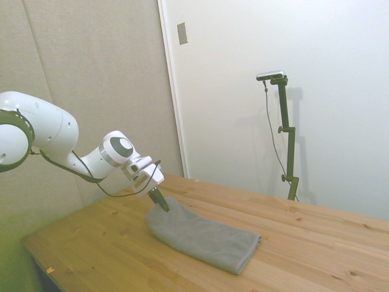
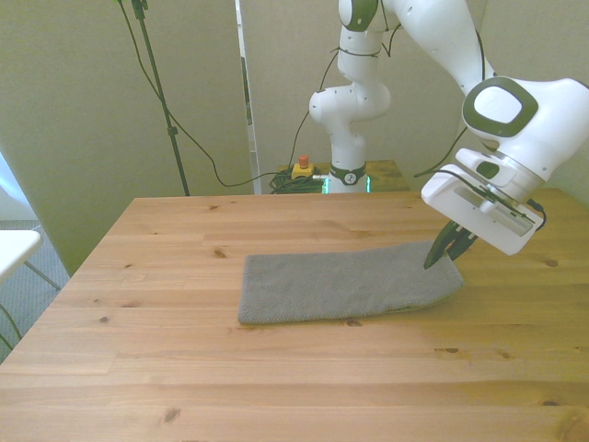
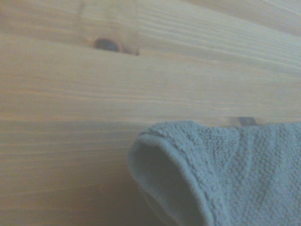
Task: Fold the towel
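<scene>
gripper (image 2: 444, 253) sits at the towel (image 2: 345, 285) end on the front view's right, tips down at the cloth's corner; can't tell if the fingers are parted or pinching — too dark; towel lies flat mid-worktop (image 2: 276, 387), long axis running across; far end is away to the front view's left

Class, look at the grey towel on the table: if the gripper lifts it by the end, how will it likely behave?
The towel would probably droop, not stay flat: its end by the gripper already curls softly, as the wrist view shows. Its looped terry surface suggests it should grip rather than slip. Lying flat on the table, it cannot roll or tip.
</scene>
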Tool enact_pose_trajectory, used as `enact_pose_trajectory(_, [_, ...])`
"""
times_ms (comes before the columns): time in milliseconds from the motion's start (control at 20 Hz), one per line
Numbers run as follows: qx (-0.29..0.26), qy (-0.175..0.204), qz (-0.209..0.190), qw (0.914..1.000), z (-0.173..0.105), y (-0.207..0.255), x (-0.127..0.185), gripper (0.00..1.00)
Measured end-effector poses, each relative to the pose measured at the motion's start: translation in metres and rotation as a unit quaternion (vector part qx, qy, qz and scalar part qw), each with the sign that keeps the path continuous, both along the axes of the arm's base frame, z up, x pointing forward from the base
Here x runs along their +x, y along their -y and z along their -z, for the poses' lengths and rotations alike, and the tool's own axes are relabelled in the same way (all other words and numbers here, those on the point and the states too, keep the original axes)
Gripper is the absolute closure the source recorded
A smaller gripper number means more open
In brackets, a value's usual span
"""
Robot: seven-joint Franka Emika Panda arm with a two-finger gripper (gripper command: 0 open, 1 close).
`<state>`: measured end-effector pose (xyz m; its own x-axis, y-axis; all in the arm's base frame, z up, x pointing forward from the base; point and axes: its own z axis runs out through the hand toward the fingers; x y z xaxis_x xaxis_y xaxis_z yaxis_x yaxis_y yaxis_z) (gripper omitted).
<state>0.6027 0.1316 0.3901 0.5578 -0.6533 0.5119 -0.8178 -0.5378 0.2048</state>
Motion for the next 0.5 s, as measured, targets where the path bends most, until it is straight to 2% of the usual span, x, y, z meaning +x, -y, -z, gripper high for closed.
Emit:
enact_pose_trajectory(300, [0.045,0.033,0.025,0.9981,-0.056,0.061,0.002,1.0])
enact_pose_trajectory(500, [0.075,0.048,0.042,0.9951,-0.078,0.11,0.005,1.0])
